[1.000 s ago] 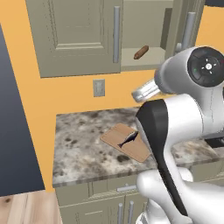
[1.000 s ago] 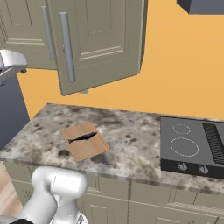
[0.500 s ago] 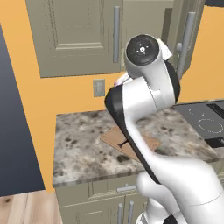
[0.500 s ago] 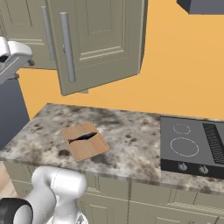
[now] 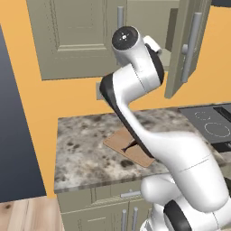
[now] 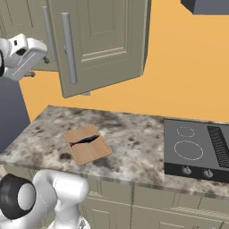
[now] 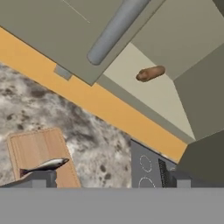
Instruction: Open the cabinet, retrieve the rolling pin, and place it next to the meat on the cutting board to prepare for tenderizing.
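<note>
Change: within the last second the arm swung up from over the counter point(image 5: 85, 149) toward the cabinet point(image 5: 81, 36) — reaching for the pin had begun.
Tool point(image 7: 107, 177): fingers spread, pinching nothing.
Rolling pin point(image 7: 150, 73): hand view's 1 o'clock, on cabinet floor.
Right base view: door point(image 6: 100, 42) hid pin; meat point(image 6: 85, 141) on cutting board point(image 6: 87, 144).

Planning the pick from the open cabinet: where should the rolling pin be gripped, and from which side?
Grip the rolling pin at mid-length, fingers across its slim round body, coming in through the cabinet's open front. It lies flat on the cabinet floor, so either end would likely tip.
</note>
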